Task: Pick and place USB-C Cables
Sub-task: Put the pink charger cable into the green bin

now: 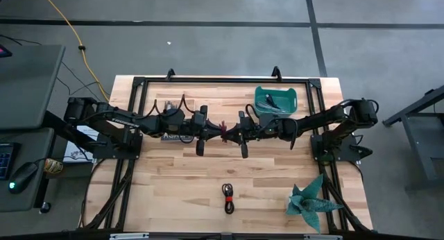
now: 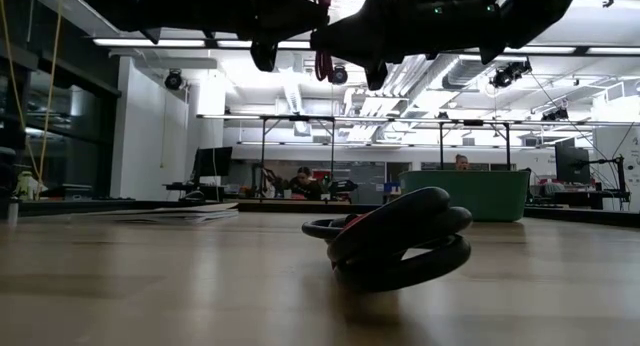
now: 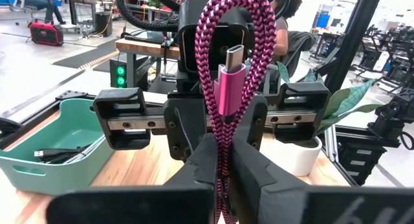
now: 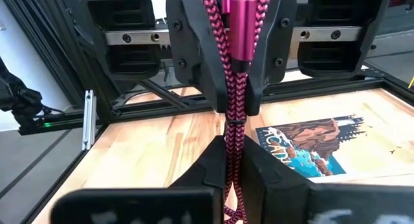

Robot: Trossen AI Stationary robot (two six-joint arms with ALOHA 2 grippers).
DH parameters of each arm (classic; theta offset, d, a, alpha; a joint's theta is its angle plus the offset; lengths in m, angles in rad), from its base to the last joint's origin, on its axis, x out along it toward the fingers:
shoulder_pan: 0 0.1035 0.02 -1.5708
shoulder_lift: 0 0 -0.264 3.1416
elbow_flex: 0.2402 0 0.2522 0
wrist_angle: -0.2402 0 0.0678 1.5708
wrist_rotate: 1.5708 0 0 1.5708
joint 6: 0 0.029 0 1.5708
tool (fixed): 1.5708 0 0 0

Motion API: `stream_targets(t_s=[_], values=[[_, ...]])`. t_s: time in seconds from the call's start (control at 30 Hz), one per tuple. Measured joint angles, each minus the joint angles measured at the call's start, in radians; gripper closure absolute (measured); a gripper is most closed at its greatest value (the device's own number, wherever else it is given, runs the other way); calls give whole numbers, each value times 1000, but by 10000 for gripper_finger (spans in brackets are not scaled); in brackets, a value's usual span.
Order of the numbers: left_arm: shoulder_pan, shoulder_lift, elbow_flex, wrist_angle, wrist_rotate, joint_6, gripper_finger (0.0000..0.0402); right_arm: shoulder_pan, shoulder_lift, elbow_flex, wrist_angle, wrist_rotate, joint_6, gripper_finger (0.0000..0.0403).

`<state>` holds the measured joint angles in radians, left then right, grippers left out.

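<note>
Nearest the low camera: red-and-black coiled cable (image 2: pixel 395 241), lying loose on the pale wooden tabletop (image 2: pixel 150 286) at front centre, well apart from both arms. Higher up, over mid-tabletop: magenta-pink braided cable (image 3: pixel 226 88), folded into a loop and held clear of the wood between the two tools. Left tool (image 3: pixel 223 179) pressed together on one stretch of the braid. Right tool (image 4: pixel 234 166) likewise clamped on it from the opposite side, nose to nose with the left. Pink-sleeved metal plug hanging inside the loop.

Step in hand, as a judgement: mid-air handover of this one cable, direction not readable. Likely destination the teal plastic bin (image 1: pixel 293 94) at the far right of the tabletop, just beside the right arm.

Next move, as advice:
- Release with one tool only, and fully, before the other pulls away. Otherwise a tug on the braid from both ends.
- Then carry over the bin rim and let go, minding the dangling tail.

Count:
- Cables made out: one magenta-pink in the air, one red-and-black on the tabletop, at least one thin dark cable (image 3: pixel 55 154) lying in the bin.
- One light grey one made out in the bin.
- Tools: two.
- Bins: one.
- Besides these: one teal spiky plant (image 1: pixel 312 202) at front right and one printed picture card (image 4: pixel 310 146) flat on the wood below the left arm.
</note>
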<state>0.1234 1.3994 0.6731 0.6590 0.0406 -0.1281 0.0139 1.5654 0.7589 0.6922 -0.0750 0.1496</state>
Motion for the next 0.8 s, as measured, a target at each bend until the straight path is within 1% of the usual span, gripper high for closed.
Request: stream_targets(t_s=[0.1, 0.27, 0.67, 0.8], values=[[0, 0, 0, 0, 0, 0, 388, 0, 0, 0, -1, 0, 3, 390], [0, 0, 0, 0, 0, 0, 386, 0, 0, 0, -2, 0, 0, 398], [0, 0, 0, 3, 0, 15, 384, 0, 0, 0, 0, 1, -1, 397], [0, 0, 0, 4, -1, 28, 363, 0, 0, -1, -1, 1, -1, 398]])
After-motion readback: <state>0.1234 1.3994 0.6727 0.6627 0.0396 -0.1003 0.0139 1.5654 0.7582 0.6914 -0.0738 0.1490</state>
